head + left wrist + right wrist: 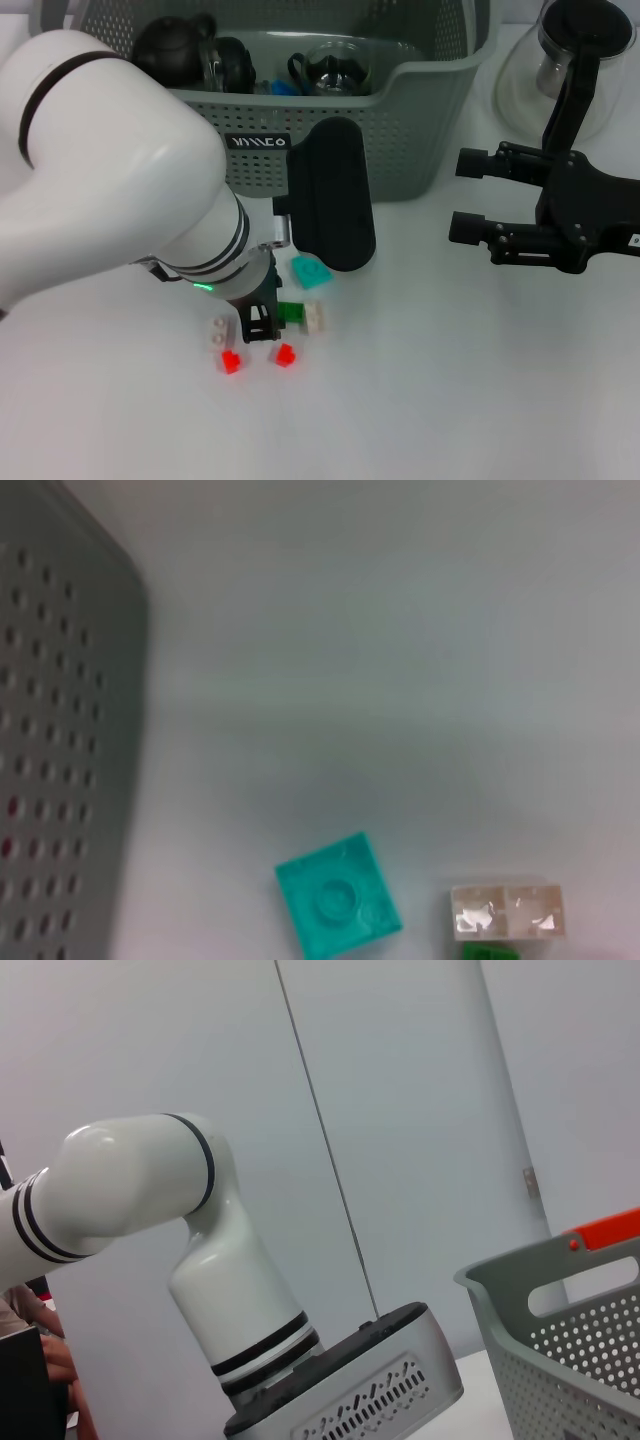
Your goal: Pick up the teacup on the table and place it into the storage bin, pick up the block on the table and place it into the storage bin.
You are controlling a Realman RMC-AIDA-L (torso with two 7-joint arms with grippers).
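White bench (450,400), plain and matte, carrying all items listed.

Storage bin (420,110): grey-green perforated basket at the far side of the bench, black label on its front wall. Dark teapots and glassware already sit inside; whether a teacup is among them cannot be told. No teacup is seen loose on the bench.

Blocks, clustered in front of the bin:
- teal block (309,270), nearest the bin, flat, one stud up; also in the left wrist view (337,898).
- cream block (315,317), a two-stud brick, just beside a green block (290,311).
- two red blocks (285,354), small, on the near side of the cluster.
- a pale block (219,328) on the cluster's left edge.

Left end effector (258,322): lowered into the cluster, between the pale block and the green one, with the red pair just on its near side. Its fingers are dark and partly masked by the wrist; whether they are parted or clenched on a block cannot be told.

Right end effector (470,195): parked well to the right, fingers spread apart, gripping nothing.

Governing relation: every block lies within the left arm's reach and well apart from the right. The green block touches or nearly touches the left end effector on its right side; the bin lies straight beyond, so the carry would likely run forward and up over the dipped front rim.
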